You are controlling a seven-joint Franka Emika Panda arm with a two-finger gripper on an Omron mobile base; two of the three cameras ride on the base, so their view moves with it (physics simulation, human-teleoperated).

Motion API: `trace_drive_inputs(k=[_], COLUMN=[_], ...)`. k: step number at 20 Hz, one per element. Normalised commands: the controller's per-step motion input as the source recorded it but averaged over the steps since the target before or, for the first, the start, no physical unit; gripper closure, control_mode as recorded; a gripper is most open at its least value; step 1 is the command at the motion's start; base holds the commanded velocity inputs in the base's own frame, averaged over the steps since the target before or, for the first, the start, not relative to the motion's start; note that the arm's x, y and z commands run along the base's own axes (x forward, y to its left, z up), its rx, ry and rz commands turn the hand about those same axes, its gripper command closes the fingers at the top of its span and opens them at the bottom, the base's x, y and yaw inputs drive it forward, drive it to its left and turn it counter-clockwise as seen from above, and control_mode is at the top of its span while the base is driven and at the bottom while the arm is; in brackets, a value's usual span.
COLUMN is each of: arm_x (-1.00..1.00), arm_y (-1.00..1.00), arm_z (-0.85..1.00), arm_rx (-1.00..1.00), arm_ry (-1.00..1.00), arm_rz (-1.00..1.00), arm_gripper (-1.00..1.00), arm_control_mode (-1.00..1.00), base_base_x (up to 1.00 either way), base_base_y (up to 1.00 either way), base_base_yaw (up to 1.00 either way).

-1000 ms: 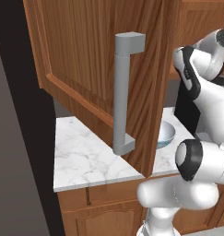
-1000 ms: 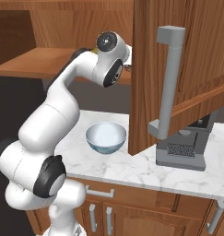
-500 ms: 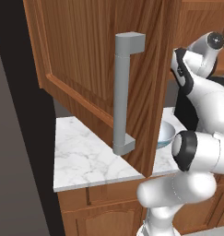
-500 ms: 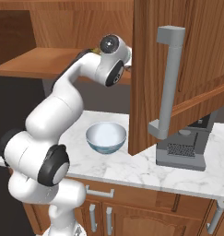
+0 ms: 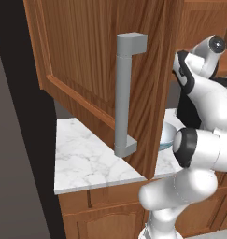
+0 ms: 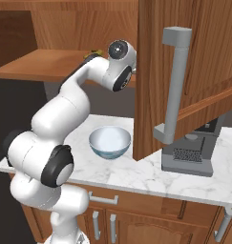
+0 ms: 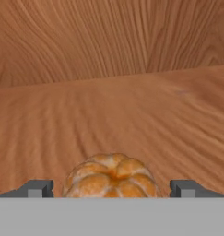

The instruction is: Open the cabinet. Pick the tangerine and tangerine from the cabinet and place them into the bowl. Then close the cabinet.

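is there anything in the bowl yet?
No. In the right base view the bowl on the marble counter shows a bare white inside, with no fruit in it.

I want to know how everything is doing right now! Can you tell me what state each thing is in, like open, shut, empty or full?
Reddish-brown wooden wall cabinet: door swung open.
Small round orange tangerine: resting on the wooden cabinet shelf, between the jaws, not gripped yet.
Robot gripper: jaws open wide.
Round white ceramic bowl: upright on the marble counter, empty.
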Motion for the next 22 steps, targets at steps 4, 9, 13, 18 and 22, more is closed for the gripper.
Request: trace_drive_inputs(k=[4, 9, 13, 18, 22], arm_x=[0.11, 0.00, -0.08, -0.49, -0.87], arm_y=[0.00, 0.00, 0.00, 0.00, 0.00], arm_z=[-0.09, 0.00, 0.00, 0.00, 0.11], arm_rx=[0.00, 0.00, 0.00, 0.00, 0.00], arm_ry=[0.00, 0.00, 0.00, -0.05, -0.14], arm_rz=[0.00, 0.00, 0.00, 0.00, 0.00], arm_gripper=[1.00, 1.00, 1.00, 1.00, 1.00], arm_control_mode=[-1.00, -1.00, -1.00, -1.00, -1.00], base_base_x=[0.00, 0.00, 0.00, 0.00, 0.00], base_base_y=[0.00, 0.00, 0.00, 0.00, 0.00], base_base_yaw=[0.00, 0.00, 0.00, 0.00, 0.00])
